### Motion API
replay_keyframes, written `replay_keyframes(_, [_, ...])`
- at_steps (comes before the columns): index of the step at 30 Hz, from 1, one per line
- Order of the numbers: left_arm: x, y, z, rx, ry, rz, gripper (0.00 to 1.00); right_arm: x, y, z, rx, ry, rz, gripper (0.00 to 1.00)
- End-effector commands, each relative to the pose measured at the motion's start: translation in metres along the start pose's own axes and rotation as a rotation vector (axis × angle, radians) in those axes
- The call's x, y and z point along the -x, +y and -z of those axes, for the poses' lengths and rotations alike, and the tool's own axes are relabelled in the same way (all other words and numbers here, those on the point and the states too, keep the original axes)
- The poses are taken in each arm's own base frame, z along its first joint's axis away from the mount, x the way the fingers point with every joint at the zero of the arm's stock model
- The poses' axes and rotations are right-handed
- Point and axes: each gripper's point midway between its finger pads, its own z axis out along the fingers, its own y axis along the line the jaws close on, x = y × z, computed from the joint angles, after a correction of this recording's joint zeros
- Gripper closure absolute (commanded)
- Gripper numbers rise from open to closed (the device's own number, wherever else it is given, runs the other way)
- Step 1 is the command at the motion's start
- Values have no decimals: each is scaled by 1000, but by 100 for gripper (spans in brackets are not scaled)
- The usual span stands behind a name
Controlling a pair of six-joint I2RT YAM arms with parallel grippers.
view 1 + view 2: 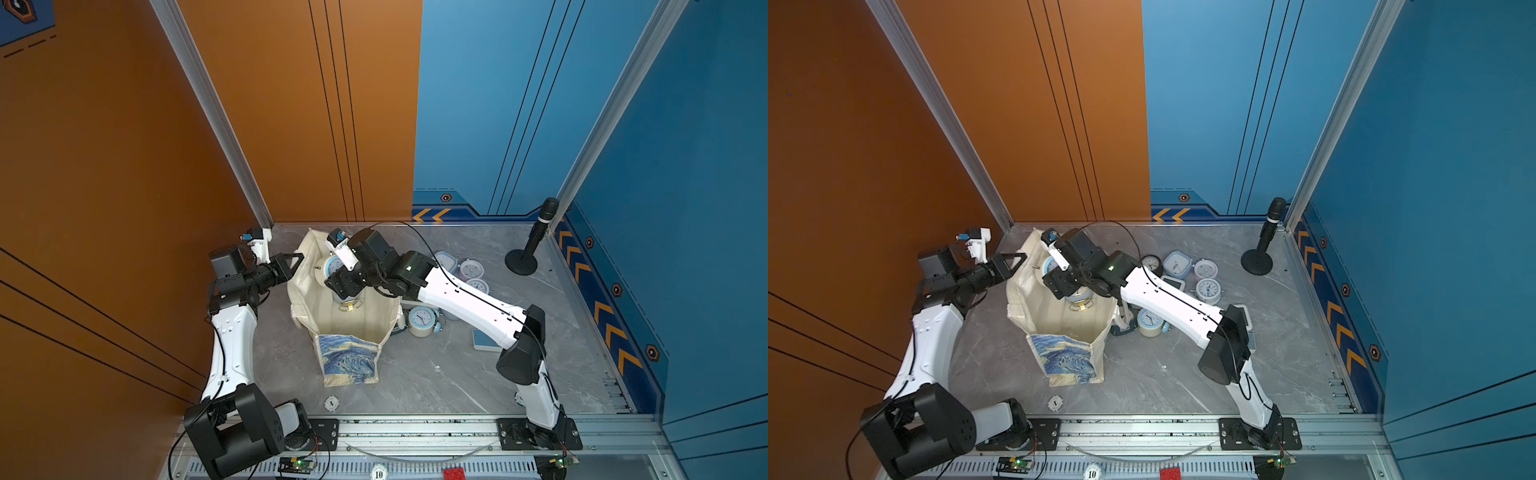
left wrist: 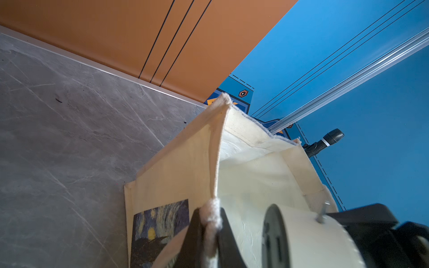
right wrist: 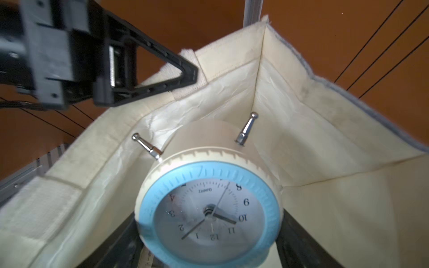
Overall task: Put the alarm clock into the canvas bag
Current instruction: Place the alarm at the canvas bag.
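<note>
Right end effector clamps round alarm clock inside canvas bag.

On the dial of the cream round plastic alarm clock gripped in the right end effector we read "QUARTZ" and the numerals 1, 2, 3, 4, 8, 9, 10, 11 and 12, with the 12 on the side nearest that end effector's wrist. Far from it, back by the arms' bases, a white round disc bears "10" in both top views. Nearer, on the grey marbled table, a small white round token shows one dark stroke, perhaps a 1. Beyond the end effector, yellow chevron arrows mark the blue wall band.
</note>
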Motion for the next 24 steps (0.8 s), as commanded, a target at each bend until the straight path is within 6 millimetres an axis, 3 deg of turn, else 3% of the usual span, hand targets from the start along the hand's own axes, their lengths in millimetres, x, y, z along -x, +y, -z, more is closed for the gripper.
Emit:
replay_keyframes(1, [1, -8, 3, -21, -15, -35, 100, -4, -16, -10, -123, 24, -9, 41])
replay_keyframes(13, [0, -10, 2, -26, -10, -37, 100, -45, -22, -72, -220, 113, 45, 40])
replay_keyframes(24, [0, -10, 1, -26, -9, -35, 100, -100, -33, -114, -253, 252, 71, 39])
